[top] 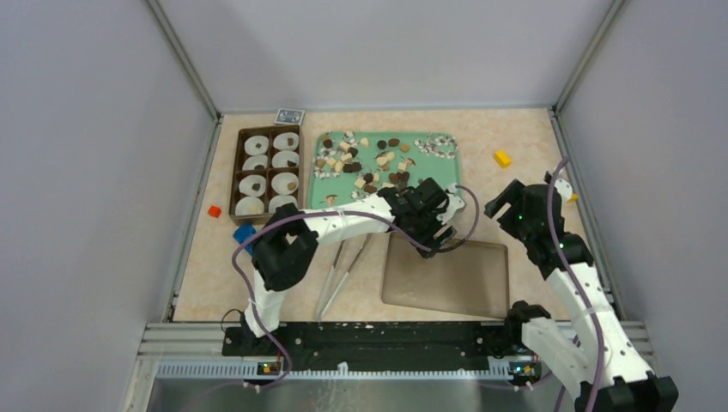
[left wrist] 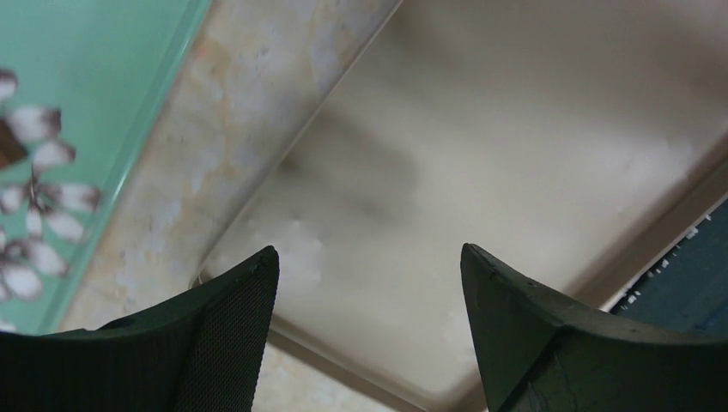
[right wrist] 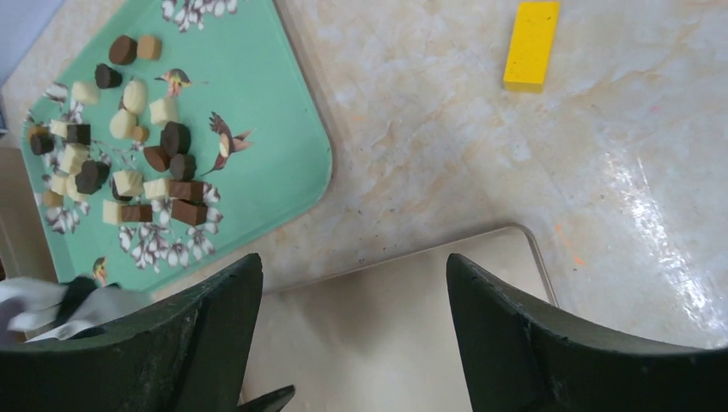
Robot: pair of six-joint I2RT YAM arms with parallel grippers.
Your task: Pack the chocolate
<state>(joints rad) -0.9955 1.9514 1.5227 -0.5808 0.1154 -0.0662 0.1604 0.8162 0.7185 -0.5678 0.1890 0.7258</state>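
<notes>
The chocolate [top: 369,163], several dark brown, cream and speckled bits, lies scattered on a green flowered tray [top: 446,142]. It also shows in the right wrist view [right wrist: 129,163]. A brown box [top: 238,172] of white paper cups stands left of the tray. My left gripper [top: 439,233] is open and empty, low over the far left corner of a translucent brown lid [top: 455,283], just in front of the tray. In the left wrist view the gripper [left wrist: 369,266] hangs over that lid [left wrist: 515,172]. My right gripper [top: 505,206] is open and empty above the lid's far right edge [right wrist: 412,326].
Metal tongs [top: 339,270] lie left of the lid. A yellow block [top: 502,158] lies right of the tray and shows in the right wrist view [right wrist: 532,45]. A red block [top: 214,211] sits left of the box and a blue block [top: 244,233] in front of it. Grey walls enclose the table.
</notes>
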